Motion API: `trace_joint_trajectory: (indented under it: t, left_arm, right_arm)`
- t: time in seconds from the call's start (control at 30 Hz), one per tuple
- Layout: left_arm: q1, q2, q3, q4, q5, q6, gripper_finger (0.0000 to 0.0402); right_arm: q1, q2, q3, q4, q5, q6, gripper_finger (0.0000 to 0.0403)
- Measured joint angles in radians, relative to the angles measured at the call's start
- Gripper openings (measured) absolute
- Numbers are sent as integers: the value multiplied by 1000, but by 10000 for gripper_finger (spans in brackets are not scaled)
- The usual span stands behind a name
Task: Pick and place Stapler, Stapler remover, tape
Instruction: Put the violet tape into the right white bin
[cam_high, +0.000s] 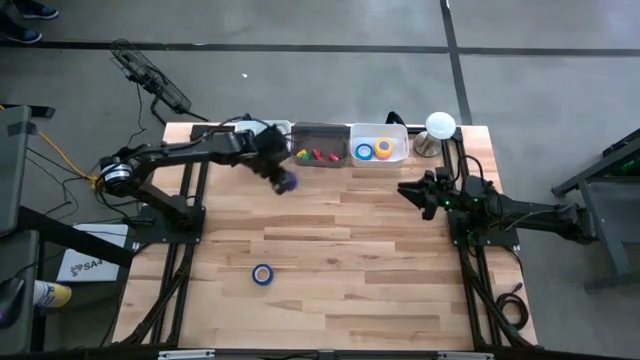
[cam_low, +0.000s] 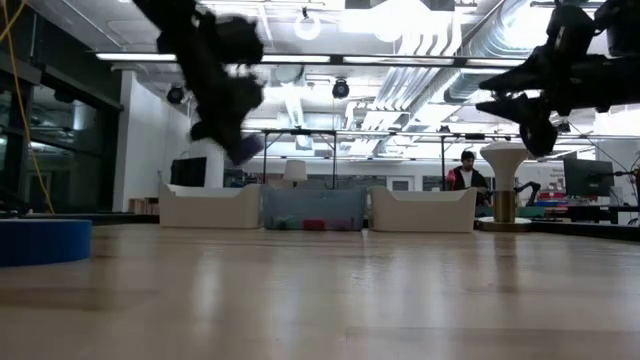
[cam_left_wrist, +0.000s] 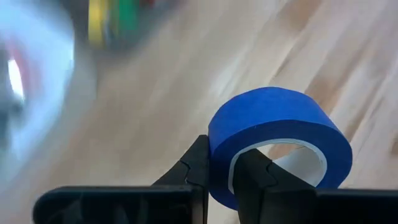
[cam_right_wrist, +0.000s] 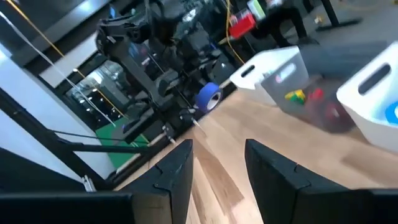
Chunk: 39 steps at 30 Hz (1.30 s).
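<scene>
Left gripper (cam_high: 284, 178) raised above the wooden table (cam_high: 330, 290), near the far edge, just in front of the row of bins. Clamped on a blue ring-shaped roll of tape (cam_left_wrist: 277, 140): in the left wrist view one dark finger (cam_left_wrist: 198, 163) outside the roll's wall, the other inside the open centre. Roll held in the air, not touching the table; seen also in the right wrist view as a blue ring (cam_right_wrist: 209, 96) at the end of the left arm.

A second blue ring-shaped tape roll (cam_high: 262, 274) lying flat on the table, nearer the front edge, well apart from both grippers; in the low view at the left border (cam_low: 40, 241).

At the far edge, three bins side by side: a white plastic bin (cam_high: 268, 128) on the left, partly hidden by the left arm; a grey translucent bin (cam_high: 320, 132) in the middle with small red, yellow and green pieces inside; another white bin (cam_high: 400, 135) on the right, holding a blue-and-white ring and a yellow ring of tape.

Right gripper (cam_high: 410, 190) hanging above the table on the right side, fingers spread apart, nothing between them. White round lamp (cam_high: 440, 126) at the far right corner.
</scene>
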Motion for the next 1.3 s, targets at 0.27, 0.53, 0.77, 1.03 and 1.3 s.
trace_joint_trajectory:
  t: [0.27, 0.53, 0.77, 1.03, 1.3]
  left_arm:
    - [-96, 0, 130, 336, -93, 278, 34]
    - [-116, 0, 141, 567, -101, 360, 34]
    - [-116, 0, 140, 605, -70, 359, 34]
    - [-116, 0, 140, 692, 96, 352, 34]
    - [-116, 0, 140, 719, 144, 351, 34]
  right_arm:
    - [0, 88, 1, 231, 26, -109, 138]
    - [0, 259, 40, 411, 82, -231, 138]
    - [0, 469, 261, 345, 78, -471, 138]
    - [0, 727, 560, 199, 17, -636, 138]
    - [0, 931, 788, 101, -171, -657, 157]
